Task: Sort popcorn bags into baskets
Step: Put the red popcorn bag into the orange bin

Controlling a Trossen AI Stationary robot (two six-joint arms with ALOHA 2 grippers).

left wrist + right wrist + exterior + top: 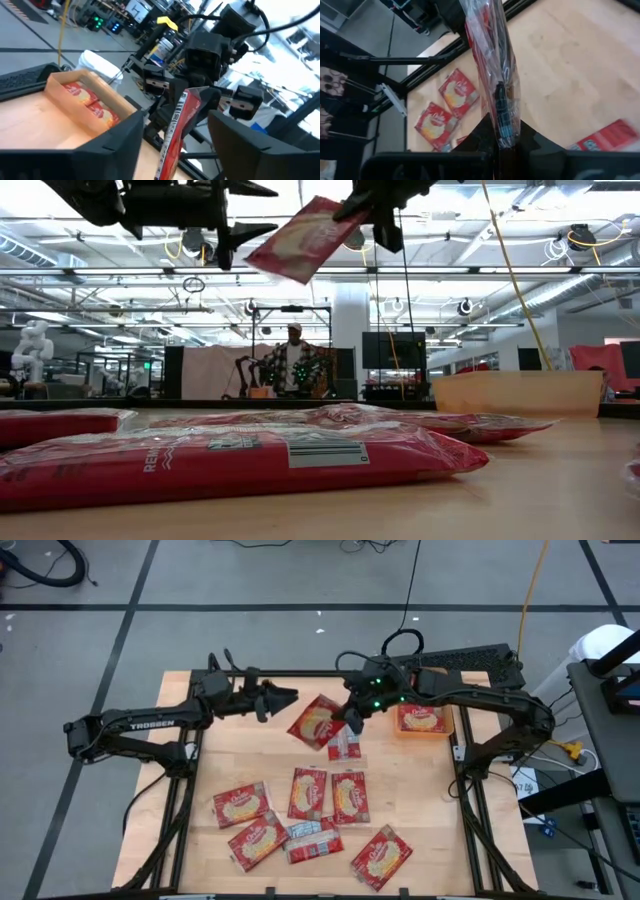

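The right gripper [352, 718] hangs above the far middle of the bench [420, 800], its fingers clamped on the edge of one red popcorn bag [316, 722], which is lifted clear of the wood and tilts down toward the left; the low view shows that bag [298, 240] high in the air. The left gripper [283, 697] sits just to the left of the held bag, its fingers apart and gripping nothing, with the bag's edge showing between them in the left wrist view [176, 131]. The orange basket [422, 720] stands at the far right of the bench, beside the right arm, and holds red packets already. One more packet [343, 745] lies flat just near of the held bag. Six other popcorn bags [309, 792] lie flat and loosely scattered across the near half of the bench, a few touching or overlapping. In the room beyond the bench a person [293, 365] stands far off.
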